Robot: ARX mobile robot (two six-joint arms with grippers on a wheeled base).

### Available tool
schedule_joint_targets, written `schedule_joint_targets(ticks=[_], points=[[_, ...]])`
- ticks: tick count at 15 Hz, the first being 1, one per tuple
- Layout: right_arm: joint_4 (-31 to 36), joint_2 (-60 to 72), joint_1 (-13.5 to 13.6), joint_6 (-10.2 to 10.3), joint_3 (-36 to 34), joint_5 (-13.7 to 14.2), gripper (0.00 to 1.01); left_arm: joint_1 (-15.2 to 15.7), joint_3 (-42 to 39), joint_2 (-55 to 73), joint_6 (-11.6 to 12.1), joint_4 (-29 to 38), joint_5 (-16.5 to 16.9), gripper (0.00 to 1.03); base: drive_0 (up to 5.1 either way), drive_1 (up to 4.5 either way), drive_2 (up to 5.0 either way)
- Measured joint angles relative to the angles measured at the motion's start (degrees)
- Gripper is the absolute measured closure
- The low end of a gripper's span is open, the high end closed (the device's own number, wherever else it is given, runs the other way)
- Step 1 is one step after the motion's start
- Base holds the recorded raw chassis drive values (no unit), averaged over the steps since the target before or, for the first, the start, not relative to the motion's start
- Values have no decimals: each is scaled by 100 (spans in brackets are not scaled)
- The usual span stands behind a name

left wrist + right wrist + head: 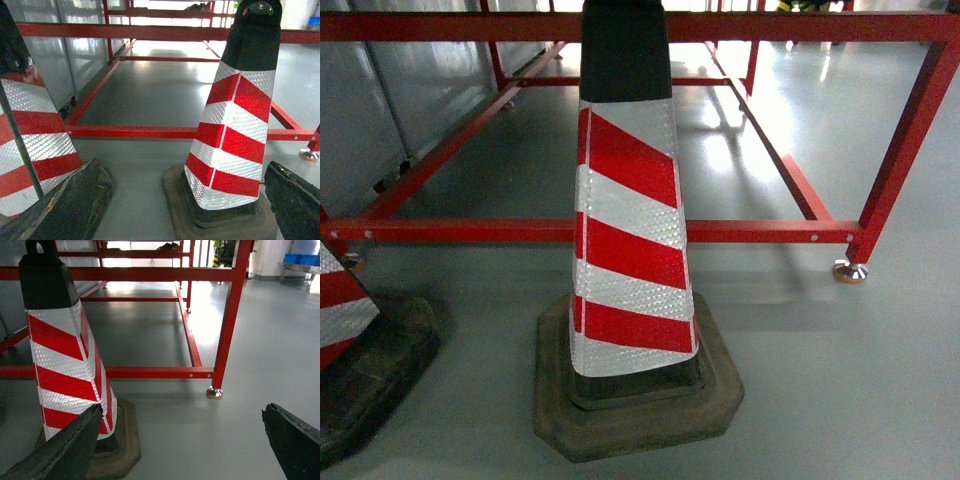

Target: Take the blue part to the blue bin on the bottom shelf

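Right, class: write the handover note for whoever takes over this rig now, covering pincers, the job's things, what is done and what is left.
Left pincer: open, holding nothing.
Right pincer: open, holding nothing.
Blue part, blue bin and bottom shelf: not identifiable in any view. Some blue crates show far off in the right wrist view, too small to identify.
Ahead: a striped cone on the floor before an empty red frame, with a second cone to the left.
Done: nothing that shows.
Left: find the part, pick it, place it in the bin.
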Motion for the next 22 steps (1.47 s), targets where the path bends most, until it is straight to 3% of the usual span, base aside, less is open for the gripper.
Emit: schedule_joint_targets(ticks=[22], points=[[-2, 0, 0, 0, 0, 0, 3, 0, 0, 0, 0, -2, 0, 5, 0, 0, 0]])
